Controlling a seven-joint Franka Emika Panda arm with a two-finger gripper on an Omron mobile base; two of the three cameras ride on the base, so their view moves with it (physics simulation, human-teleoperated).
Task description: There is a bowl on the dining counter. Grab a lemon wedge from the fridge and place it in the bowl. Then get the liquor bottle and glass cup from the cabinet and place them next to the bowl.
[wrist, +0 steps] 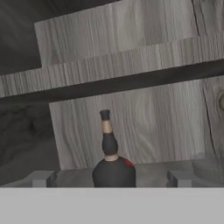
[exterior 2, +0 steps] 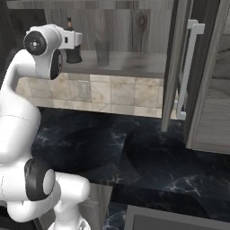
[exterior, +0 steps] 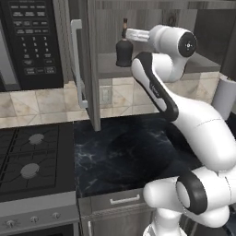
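Observation:
The cabinet (exterior: pixel 87 64) stands open, its door swung out with a silver bar handle (exterior: pixel 76 64). On its shelf stands the liquor bottle (exterior: pixel 123 53), dark and squat with a thin neck (wrist: pixel 107 131). My gripper (wrist: pixel 111 178) is open at the shelf, level with the bottle. One fingertip (wrist: pixel 41 178) is on each side of its round body (wrist: pixel 113 171), with a gap on both sides. The glass cup (exterior 2: pixel 102 54) stands on the same shelf, a little to the right of the bottle (exterior 2: pixel 73 55). The bowl, dining counter, lemon wedge and fridge are out of view.
A black microwave (exterior: pixel 32 41) hangs left of the cabinet, above a stove (exterior: pixel 27 156). The black marbled worktop (exterior: pixel 124 156) lies under the shelf. The right cabinet door (exterior 2: pixel 179 67) juts out over the worktop. A white roll (exterior: pixel 226 97) stands at the far right.

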